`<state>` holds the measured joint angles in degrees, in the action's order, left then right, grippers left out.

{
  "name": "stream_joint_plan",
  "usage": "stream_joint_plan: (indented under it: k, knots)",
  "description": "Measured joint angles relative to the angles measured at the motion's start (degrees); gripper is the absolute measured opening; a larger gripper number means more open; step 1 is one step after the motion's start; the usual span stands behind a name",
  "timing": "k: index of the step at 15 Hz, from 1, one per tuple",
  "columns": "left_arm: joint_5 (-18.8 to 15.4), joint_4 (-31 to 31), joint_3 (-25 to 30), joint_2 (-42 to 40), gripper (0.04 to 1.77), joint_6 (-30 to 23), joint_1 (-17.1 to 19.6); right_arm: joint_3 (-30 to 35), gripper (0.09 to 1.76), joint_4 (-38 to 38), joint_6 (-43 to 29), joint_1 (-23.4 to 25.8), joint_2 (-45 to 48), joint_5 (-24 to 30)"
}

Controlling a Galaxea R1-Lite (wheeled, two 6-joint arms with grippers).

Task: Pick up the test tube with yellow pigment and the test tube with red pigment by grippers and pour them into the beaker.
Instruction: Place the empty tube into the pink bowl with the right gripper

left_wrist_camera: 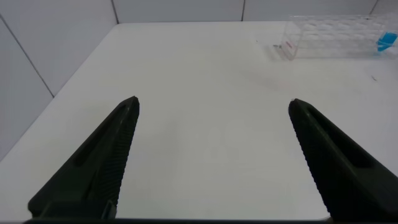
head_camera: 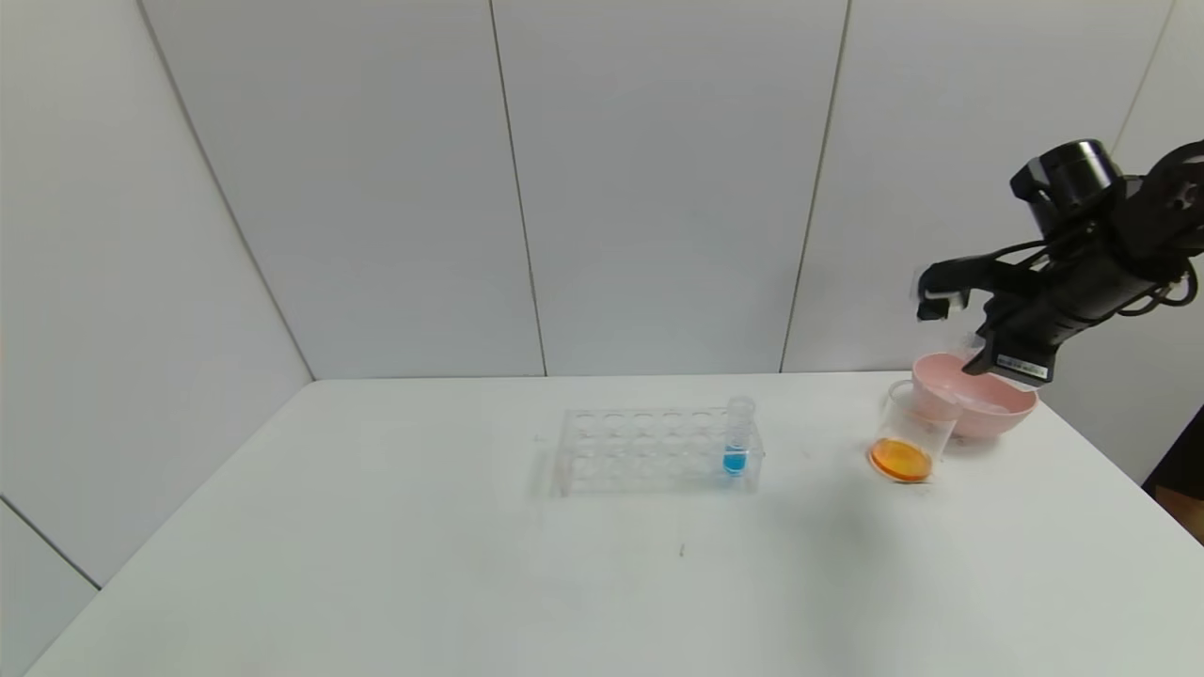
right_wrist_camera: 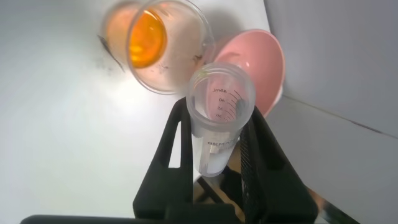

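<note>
Table [head_camera: 376, 564]: white. Clear rack [head_camera: 649, 451] mid-table, one blue tube [head_camera: 736, 442] standing at its right end.

Bowl [head_camera: 988, 400]: pink, far right, with the beaker [head_camera: 908, 437] just in front of it, possibly touching. The beaker holds a shallow orange pool, so both pigments look to have gone in already; a judgement from the colour only.

Right gripper [head_camera: 959, 324]: raised above the bowl, jaws clamped on a tube [right_wrist_camera: 219, 118]. In the wrist view this tube is clear and appears empty, mouth turned toward the beaker and bowl. Which pigment it held I cannot tell. No yellow or red tube shows in the rack or on the table.

Left gripper [left_wrist_camera: 211, 155]: parked well above bare table on the left, jaws spread wide, nothing between them.

Risks:
- Tube is smooth and held only by its sides. A loosened grip over the bowl drops it, maybe onto the beaker rim.
- Beaker sits close by the bowl; a low sweep of the arm could tip it and spill the mix.
- Residual drops may fall on the table if the tube travels mouth-down.
- Returning it to the rack: misalignment could nudge the light rack or blue tube.
</note>
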<state>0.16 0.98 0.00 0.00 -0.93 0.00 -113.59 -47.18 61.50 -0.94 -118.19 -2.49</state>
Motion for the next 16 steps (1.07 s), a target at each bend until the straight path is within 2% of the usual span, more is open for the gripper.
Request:
stream_joint_plan:
  k: [2,4,6,9,11,16]
  knots:
    - [0.0,0.0,0.0,0.0,1.72,0.0,0.0,0.85,0.5,-1.46,-4.71,3.68,2.45,9.51]
    - [0.0,0.0,0.0,0.0,1.72,-0.02,0.0,2.51,0.5,-1.65,-8.96,7.3,5.01,16.66]
    - [0.02,0.0,0.0,0.0,1.72,-0.02,0.0,5.24,0.5,-1.34,-11.93,10.11,7.63,21.09]
    - [0.0,0.0,0.0,0.0,1.72,-0.02,0.0,9.96,0.5,3.04,-23.32,12.29,11.74,24.3]
    - [0.0,0.0,0.0,0.0,1.72,-0.02,0.0,15.21,0.5,11.5,-28.93,12.7,14.3,24.45]
    - [0.0,0.0,0.0,0.0,1.72,-0.02,0.0,34.68,0.5,50.43,-44.84,13.75,18.63,22.91]
